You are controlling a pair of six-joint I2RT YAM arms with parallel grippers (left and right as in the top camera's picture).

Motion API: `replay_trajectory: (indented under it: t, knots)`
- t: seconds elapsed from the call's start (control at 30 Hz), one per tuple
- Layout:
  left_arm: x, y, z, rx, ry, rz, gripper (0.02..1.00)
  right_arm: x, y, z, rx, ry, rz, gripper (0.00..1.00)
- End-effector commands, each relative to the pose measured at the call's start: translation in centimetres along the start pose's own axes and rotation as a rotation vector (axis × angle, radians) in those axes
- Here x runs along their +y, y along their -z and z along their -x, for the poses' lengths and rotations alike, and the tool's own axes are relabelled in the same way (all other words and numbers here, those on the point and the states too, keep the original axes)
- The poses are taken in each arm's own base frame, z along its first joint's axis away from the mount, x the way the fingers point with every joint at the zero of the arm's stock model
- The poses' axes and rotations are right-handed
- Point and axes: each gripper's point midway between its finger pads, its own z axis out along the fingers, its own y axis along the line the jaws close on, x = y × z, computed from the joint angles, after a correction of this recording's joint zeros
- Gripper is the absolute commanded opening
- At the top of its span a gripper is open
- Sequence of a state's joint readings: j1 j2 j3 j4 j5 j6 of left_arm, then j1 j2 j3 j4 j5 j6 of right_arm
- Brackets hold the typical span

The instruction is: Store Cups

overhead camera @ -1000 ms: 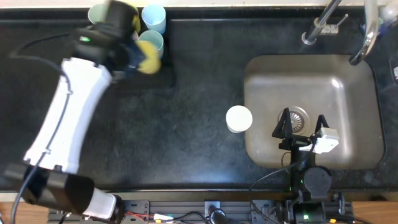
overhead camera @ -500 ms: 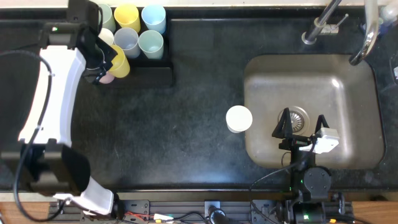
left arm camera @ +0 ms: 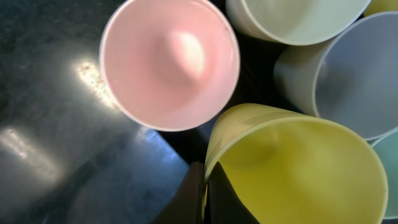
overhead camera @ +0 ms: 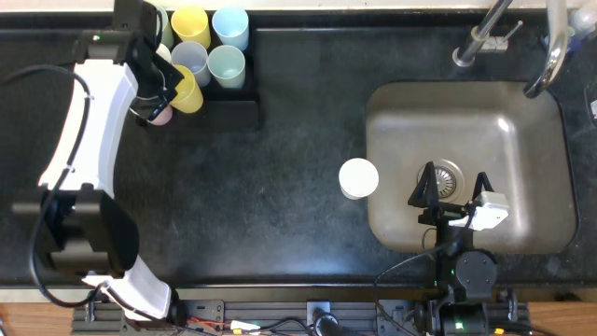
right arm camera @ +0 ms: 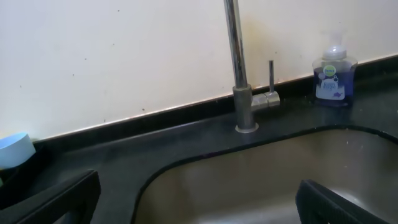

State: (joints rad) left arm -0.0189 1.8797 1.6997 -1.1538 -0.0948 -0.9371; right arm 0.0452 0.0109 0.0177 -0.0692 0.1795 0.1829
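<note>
Presently | left hand: clamped on rim of yellow cup, cup tilted at the rack, just beside pink cup | right hand: wide, over sink | white cup: on tabletop, beside sink

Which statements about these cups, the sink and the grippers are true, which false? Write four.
The left gripper grips a yellow plastic cup by its rim. True.
The white round cup sits inside the steel sink. False: it stands on the black counter beside the sink.
The right gripper is open and holds nothing. True.
The pink plastic cup is in the right gripper. False: it stands free beside the yellow cup.
</note>
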Motion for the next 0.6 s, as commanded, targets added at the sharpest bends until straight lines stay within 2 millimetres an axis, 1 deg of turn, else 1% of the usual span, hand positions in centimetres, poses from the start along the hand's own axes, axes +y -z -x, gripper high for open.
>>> replay_trajectory:
  t: [0.03,0.17,0.43,0.6]
  knots:
    - [-0.4,-1.5,-1.0,0.038,-0.008,0.02,0.036,-0.1,0.0,-0.3,-0.001,-0.004,-0.001,0.996]
    - [-0.6,-2.5,-1.2,0.043,-0.015,0.033,0.036,-0.1,0.0,-0.3,-0.001,-0.004,-0.001,0.996]
    - [-0.2,-3.0,-0.5,0.006,-0.015,0.069,0.036,-0.1,0.0,-0.3,-0.001,-0.004,-0.001,0.996]
    - [-0.4,-4.2,-0.6,0.014,-0.015,0.08,0.036,-0.1,0.0,-0.3,-0.001,-0.004,-0.001,0.998]
